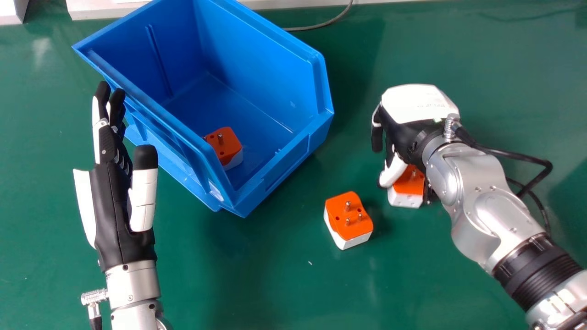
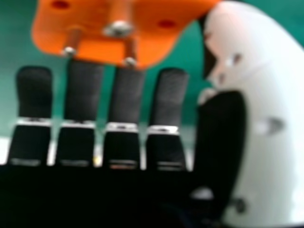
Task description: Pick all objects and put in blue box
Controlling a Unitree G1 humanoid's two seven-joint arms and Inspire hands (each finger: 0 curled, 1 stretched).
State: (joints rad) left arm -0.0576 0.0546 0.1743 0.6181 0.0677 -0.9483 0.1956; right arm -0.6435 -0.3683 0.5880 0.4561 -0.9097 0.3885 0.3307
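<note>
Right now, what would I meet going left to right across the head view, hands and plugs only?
Left hand → boxed plug → loose plug → right hand with third plug, these two overlapping, order between them unclear.

Plug adapters: 3. 1 adapter [image 1: 408,184] at right hand [image 1: 418,105], 1 adapter [image 1: 347,217] near it, 1 adapter [image 1: 224,145] well apart. Blue box [image 1: 270,50]: 1, beside left hand [image 1: 114,201].

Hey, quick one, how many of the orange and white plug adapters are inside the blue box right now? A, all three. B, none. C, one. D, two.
C: one plug adapter lies inside the blue box, while another sits on the green table and a third is by the right hand.
</note>
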